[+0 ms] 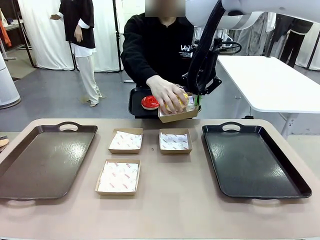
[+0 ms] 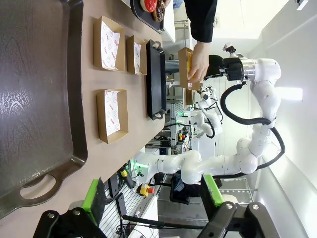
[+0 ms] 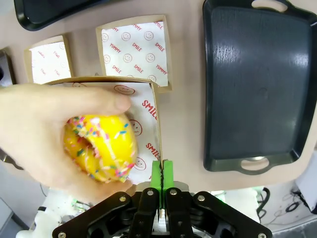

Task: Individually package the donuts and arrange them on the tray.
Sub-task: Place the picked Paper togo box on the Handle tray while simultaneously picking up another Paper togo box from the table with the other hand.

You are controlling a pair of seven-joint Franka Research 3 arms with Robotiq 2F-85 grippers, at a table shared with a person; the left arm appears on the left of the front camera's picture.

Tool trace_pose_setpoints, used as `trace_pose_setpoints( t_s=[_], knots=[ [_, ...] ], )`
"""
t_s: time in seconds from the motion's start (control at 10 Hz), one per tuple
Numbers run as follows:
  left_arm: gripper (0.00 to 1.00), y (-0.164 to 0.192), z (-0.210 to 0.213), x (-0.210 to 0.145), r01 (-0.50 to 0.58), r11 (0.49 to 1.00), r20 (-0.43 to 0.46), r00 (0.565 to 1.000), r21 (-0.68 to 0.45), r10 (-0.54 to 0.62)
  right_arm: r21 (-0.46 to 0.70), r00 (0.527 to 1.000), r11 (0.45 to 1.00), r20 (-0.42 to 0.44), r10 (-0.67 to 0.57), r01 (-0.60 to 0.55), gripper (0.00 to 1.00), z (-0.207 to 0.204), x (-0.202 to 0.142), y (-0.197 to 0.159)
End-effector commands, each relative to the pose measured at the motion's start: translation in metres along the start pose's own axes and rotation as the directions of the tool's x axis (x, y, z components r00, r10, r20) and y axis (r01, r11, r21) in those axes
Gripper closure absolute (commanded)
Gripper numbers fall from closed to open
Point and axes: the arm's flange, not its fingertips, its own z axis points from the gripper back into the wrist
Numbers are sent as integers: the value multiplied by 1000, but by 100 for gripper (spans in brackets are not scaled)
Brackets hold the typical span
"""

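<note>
As hand [image 1: 167, 95] holds one donut [image 3: 101, 146], four boxes [image 1: 119, 176]

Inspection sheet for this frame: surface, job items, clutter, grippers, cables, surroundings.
surface: tan table, left tray and right tray both bare.
job's things: yellow donut in the person's hand at the held box; red donut on the far tray; lined boxes unfilled.
clutter: cut-off item at the table's left edge, unidentifiable.
grippers: left gripper open, holding nothing; right gripper shut on the held box's wall.
cables: black hose along the right arm.
surroundings: white table; a clothed mannequin standing farther off.
</note>
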Motion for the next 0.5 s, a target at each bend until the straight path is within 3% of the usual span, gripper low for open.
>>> trace_pose_setpoints(
  t_s=[0.0, 0.4],
  knots=[
    [0, -1, 1, -1, -2, 1000, 5, 1000, -3, 2, -4, 1000, 1000, 0, -6, 6, 100, -4, -4, -4],
    [0, -1, 1, -1, -2, 1000, 5, 1000, -3, 2, -4, 1000, 1000, 0, -6, 6, 100, -4, -4, -4]
  ],
)
